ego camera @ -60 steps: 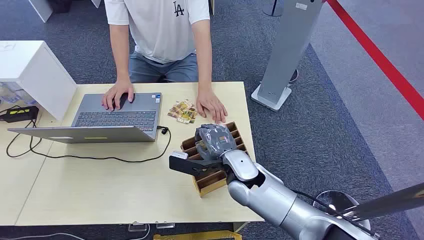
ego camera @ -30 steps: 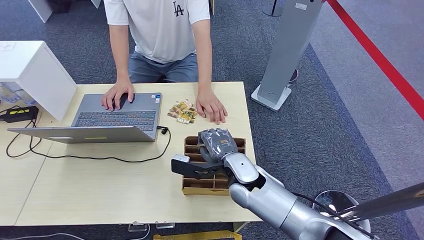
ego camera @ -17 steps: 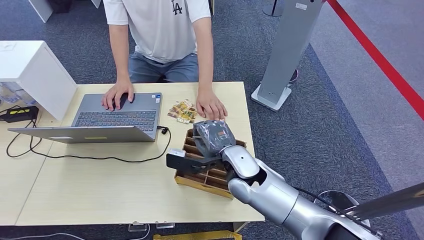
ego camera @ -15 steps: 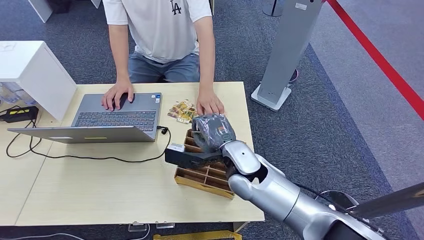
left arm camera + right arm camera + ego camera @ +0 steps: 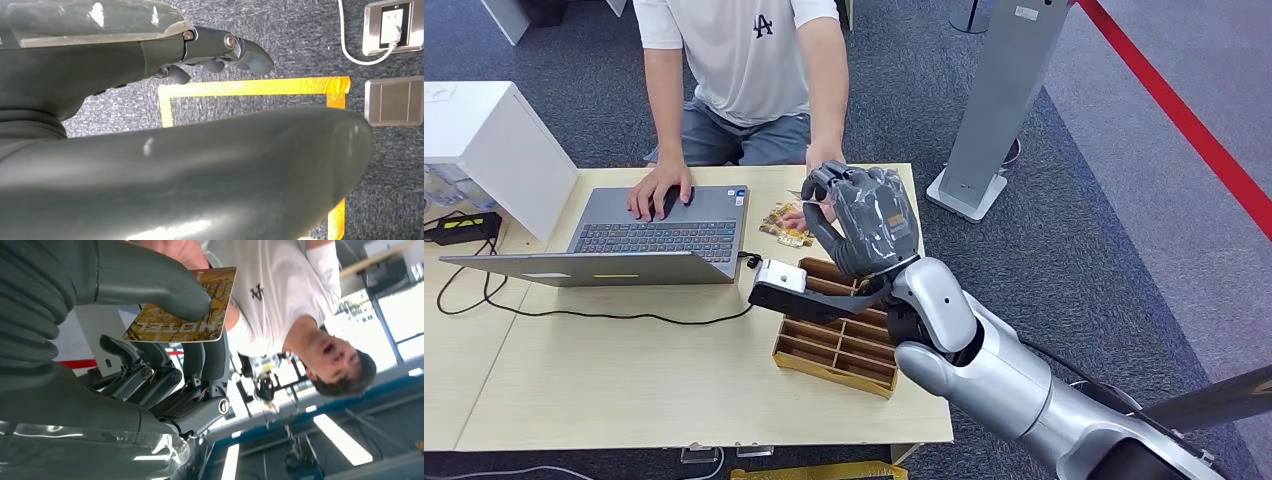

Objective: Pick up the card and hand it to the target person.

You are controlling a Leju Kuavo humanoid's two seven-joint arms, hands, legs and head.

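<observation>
- In the head view the grey many-fingered right hand (image 5: 864, 222) is seen raised above the far end of the brown cardboard divided box (image 5: 836, 330), its fingers curled; the card is barely made out there at the fingertips
- In the right wrist view a thin gold-brown patterned card printed "HOTEL" (image 5: 183, 307) is shown pinched between the thick grey thumb (image 5: 150, 285) and the darker fingers (image 5: 200, 360) of the right hand (image 5: 150, 340), so the card is grasped and lifted clear of the box
- The person in a white T-shirt (image 5: 739, 60) is seen beyond the box in the head view; in the right wrist view the same person (image 5: 280, 295) is seen just behind the card
- In the left wrist view the left hand (image 5: 215, 47) is shown over dark carpet with yellow tape (image 5: 250, 87), fingers loosely extended and holding nothing
- An open grey laptop (image 5: 649, 235) and a small gold packet (image 5: 784, 225) are seen beside the box on the pale wooden table (image 5: 604, 380)
- Compared with half a second ago, the right hand has been lifted up and away from the box toward the person; the person's hand that lay flat beyond the box now reaches to the card at the robot's fingertips
</observation>
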